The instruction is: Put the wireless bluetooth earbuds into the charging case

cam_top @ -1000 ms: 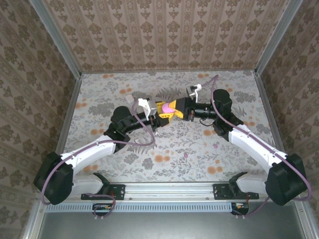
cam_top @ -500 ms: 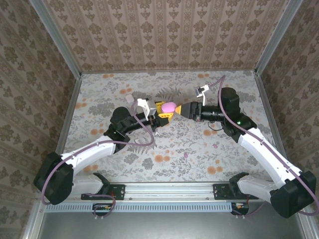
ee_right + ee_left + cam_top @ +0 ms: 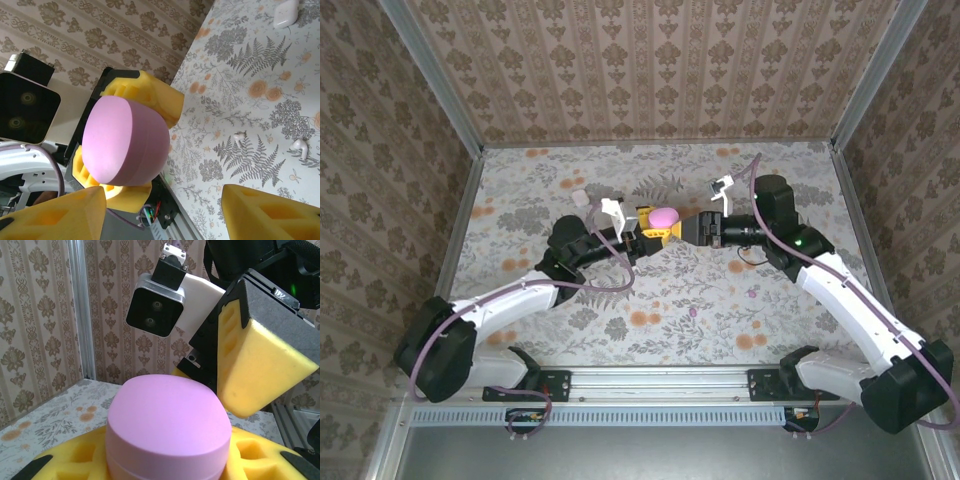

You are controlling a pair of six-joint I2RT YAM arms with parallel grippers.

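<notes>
Since a second ago the right fingers [image 3: 270, 210] have come off the pink charging case [image 3: 663, 215] and drawn back to its 3 o'clock side. They now stand spread apart with nothing between them, their yellow pads just short of the case. The left fingers [image 3: 65, 462] are clenched on the case from both sides and hold it above the flowered counter [image 3: 520, 200] near the middle, about where it was before. The case's lid is closed.

On the counter, a pink earbud [image 3: 752, 293] lies loose at about 4 o'clock from the case, and a second pink earbud [image 3: 693, 312] lies between 5 and 6 o'clock. Both are well apart from the case. In the right wrist view a white earbud [image 3: 300, 146] lies on the fern print. A white case [image 3: 578, 197] sits closed at 9 o'clock.
</notes>
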